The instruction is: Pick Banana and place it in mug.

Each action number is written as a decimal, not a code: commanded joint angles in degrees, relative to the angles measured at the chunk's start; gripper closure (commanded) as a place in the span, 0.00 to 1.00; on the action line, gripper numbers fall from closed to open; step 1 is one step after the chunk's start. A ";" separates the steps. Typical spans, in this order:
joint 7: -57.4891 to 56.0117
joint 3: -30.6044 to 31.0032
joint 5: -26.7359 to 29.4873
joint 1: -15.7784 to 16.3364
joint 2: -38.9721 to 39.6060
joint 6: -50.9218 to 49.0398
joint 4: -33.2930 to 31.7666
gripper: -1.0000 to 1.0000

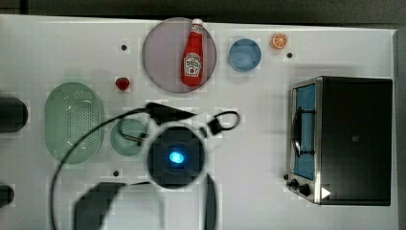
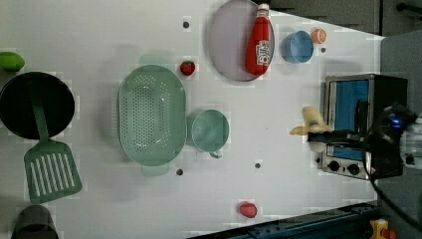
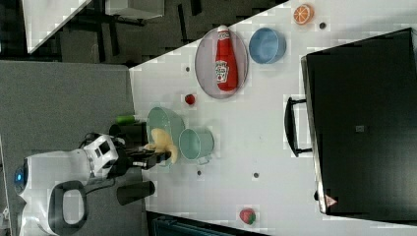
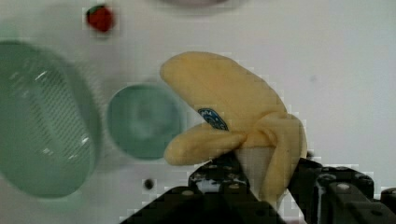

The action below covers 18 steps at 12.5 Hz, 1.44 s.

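Observation:
A peeled yellow banana (image 4: 233, 112) with a blue sticker is held above the table, and my gripper (image 4: 261, 179) is shut on its lower end. In the left view the banana (image 2: 311, 121) and gripper (image 2: 318, 137) hang in front of the toaster oven. The small pale teal mug (image 4: 142, 121) stands upright and empty on the white table, just beside the banana's tip in the wrist view. In the top view the mug (image 1: 125, 137) sits between the colander and the arm's wrist (image 1: 174, 155). The right view shows the banana (image 3: 160, 139) next to the mug (image 3: 196, 143).
A large green perforated colander (image 2: 152, 114) stands close beside the mug. A ketchup bottle (image 1: 193, 53) lies on a grey plate (image 1: 160, 52), with a blue cup (image 1: 244, 54) and orange slice (image 1: 279, 40) nearby. A toaster oven (image 1: 344, 139), strawberries (image 1: 122, 83) (image 2: 248, 209), and a black pan (image 2: 35, 104) with a green spatula (image 2: 50, 172) also stand here.

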 commanded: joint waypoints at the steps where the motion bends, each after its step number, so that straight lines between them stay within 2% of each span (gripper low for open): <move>1: 18.64 6.13 -0.71 3.38 1.08 0.26 -0.65 0.68; 3: 26.74 10.22 -0.66 3.42 2.62 2.37 -0.55 0.68; 8: 38.39 16.54 -1.66 3.44 10.34 12.96 -0.61 0.68; 12: 44.25 17.47 -10.48 3.44 16.70 16.95 -0.55 0.68; 15: 44.49 17.19 -10.45 3.41 20.50 21.17 -0.65 0.68; 16: 44.95 17.00 -10.60 3.37 21.37 22.06 -0.82 0.67; 18: 44.96 17.00 -10.62 3.38 22.16 24.62 -0.96 0.47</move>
